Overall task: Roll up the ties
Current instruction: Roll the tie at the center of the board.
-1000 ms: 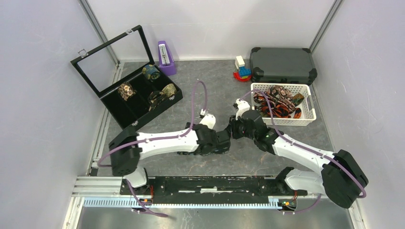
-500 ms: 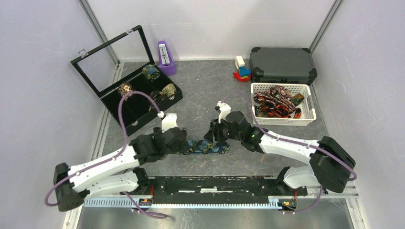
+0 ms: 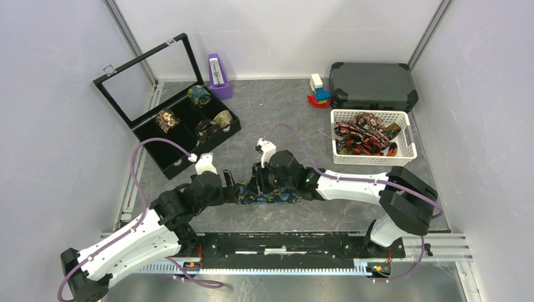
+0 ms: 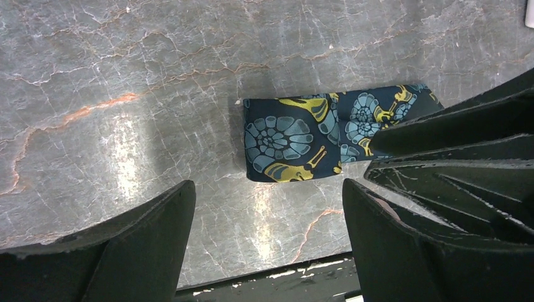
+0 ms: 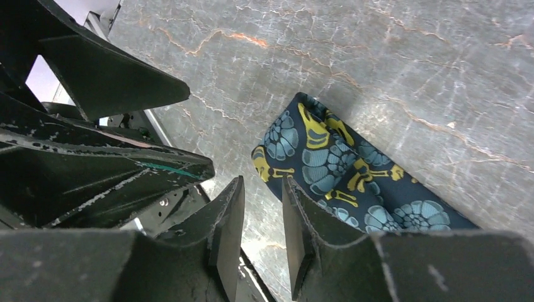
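**Both claws at the navy tie's folded end**

Top view: the navy tie (image 3: pixel 275 197) lies flat on the table (image 3: pixel 283 126). The left gripper (image 3: pixel 232 190) sits at the tie's left end, and the right gripper (image 3: pixel 255 182) hangs over that same end. A basket of loose ties (image 3: pixel 371 135) stands well beyond the tie to its right, and a display case (image 3: pixel 182 123) of rolled ties well beyond it to its left.

Left wrist: the left gripper (image 4: pixel 267 189) is released, its fingers wide apart around nothing. The tie's folded end (image 4: pixel 293 141) lies just ahead of them.

Right wrist: the right gripper (image 5: pixel 261 189) is narrowly parted, grasping nothing, just beside the tie's fold (image 5: pixel 334 170).
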